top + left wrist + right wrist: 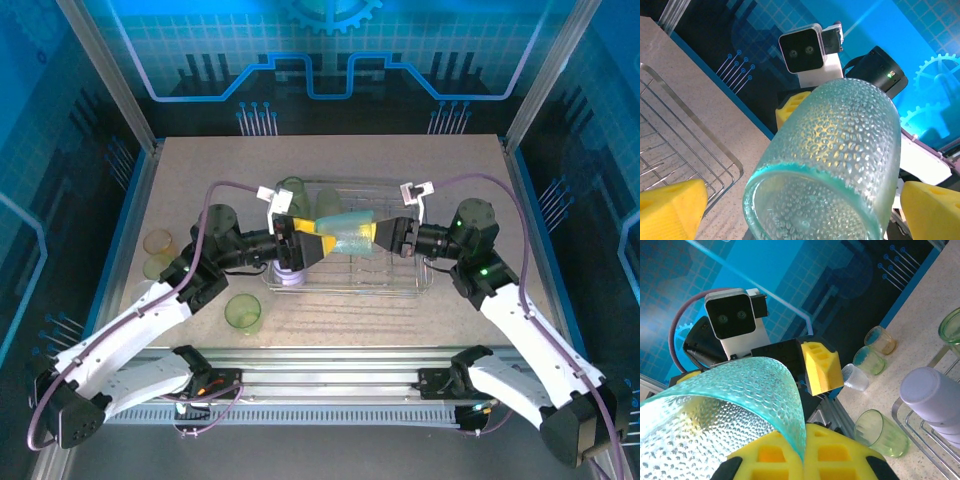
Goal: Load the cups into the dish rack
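A tan cup point(158, 242) stands at the table's left edge, with a green cup point(243, 312) lower down. Left of centre, the left claw point(312, 236) is spread wide around one end of the teal cup point(347, 236). This cup lies sideways above the dish rack point(350, 289). Right of centre, the right claw point(380, 234) is clamped on its wall.

No words, numbers or brand names can be read anywhere. The blue back wall point(320, 60) has drawn gear and line shapes, but no letters.
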### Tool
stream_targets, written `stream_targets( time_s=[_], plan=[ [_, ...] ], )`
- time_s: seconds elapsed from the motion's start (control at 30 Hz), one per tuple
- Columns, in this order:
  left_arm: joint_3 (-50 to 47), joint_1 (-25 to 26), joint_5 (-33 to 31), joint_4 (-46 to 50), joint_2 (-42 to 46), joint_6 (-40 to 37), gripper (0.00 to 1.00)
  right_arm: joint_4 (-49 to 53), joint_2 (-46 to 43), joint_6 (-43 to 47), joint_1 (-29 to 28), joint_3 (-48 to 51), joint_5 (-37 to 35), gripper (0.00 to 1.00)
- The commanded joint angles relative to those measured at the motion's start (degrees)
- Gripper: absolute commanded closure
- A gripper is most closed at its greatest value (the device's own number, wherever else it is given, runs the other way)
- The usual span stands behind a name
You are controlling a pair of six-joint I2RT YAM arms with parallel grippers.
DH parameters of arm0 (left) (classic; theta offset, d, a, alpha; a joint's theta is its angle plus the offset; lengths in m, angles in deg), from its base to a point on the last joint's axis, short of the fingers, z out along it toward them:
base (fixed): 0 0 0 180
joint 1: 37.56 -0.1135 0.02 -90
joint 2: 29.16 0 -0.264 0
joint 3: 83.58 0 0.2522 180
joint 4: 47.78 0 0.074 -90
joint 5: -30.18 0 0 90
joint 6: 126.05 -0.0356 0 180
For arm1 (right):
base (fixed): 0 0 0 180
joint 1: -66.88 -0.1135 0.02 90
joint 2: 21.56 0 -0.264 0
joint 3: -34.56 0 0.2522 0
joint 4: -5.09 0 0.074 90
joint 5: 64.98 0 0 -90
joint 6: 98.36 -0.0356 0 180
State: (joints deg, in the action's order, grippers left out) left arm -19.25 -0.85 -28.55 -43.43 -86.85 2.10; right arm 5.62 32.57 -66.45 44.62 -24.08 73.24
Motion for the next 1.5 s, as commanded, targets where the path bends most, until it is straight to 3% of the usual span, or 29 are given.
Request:
stream_targets(
  time_s=[0.0, 0.27, 0.37, 0.5, 0.6, 0.7, 0.83, 0.93, 1.1, 1.17, 1.47],
  plan=[
    [2.6, 0.1, 2.7, -1.9, -1.0, 1.6, 0.04, -3.0, 0.9, -0.1, -1.5, 0.3, -0.7, 1.00],
    [3.0, 0.1, 4.9, -2.7, -2.0, 2.3, 0.17, -0.1, 3.0, 1.4, -2.5, -0.1, -1.7, 1.00],
    [3.0, 0.1, 5.7, -3.4, -2.0, 2.4, 0.29, 0.0, 3.4, 1.4, -2.7, 0.1, -2.2, 1.00],
    [3.3, 0.1, 5.8, -3.2, -2.1, 2.2, 0.52, 1.2, 3.5, 2.2, -2.6, -0.2, -3.0, 0.99],
    [3.5, 0.1, 4.5, -1.6, -2.0, 1.2, 0.65, 4.2, 3.3, 3.7, -2.6, -0.8, -4.3, 0.79],
    [5.3, 0.1, -3.5, 7.8, -1.8, -2.4, 0.68, 12.6, 2.4, 8.6, -2.4, -2.5, -8.4, 0.66],
    [9.9, 0.1, -21.1, 26.1, -3.1, -7.7, 0.85, 41.5, 2.1, 23.4, -2.3, -10.3, -24.8, 0.62],
    [12.6, 0.1, -27.6, 33.9, -4.7, -9.6, 0.86, 56.1, 2.8, 29.3, -1.7, -14.1, -36.8, 0.59],
    [17.9, 0.1, -33.5, 43.2, -8.7, -10.6, 0.89, 66.1, 1.4, 32.1, -0.3, -14.7, -50.9, 0.55],
    [21.3, 0.1, -35.2, 47.4, -11.4, -10.8, 0.88, 68.6, 1.4, 32.2, 0.7, -14.8, -52.7, 0.50],
    [39.5, 1.3, -35.9, 62.9, -27.7, -15.1, 0.86, 69.2, 0.4, 33.3, 2.7, -12.3, -53.2, 0.50]
  ],
)
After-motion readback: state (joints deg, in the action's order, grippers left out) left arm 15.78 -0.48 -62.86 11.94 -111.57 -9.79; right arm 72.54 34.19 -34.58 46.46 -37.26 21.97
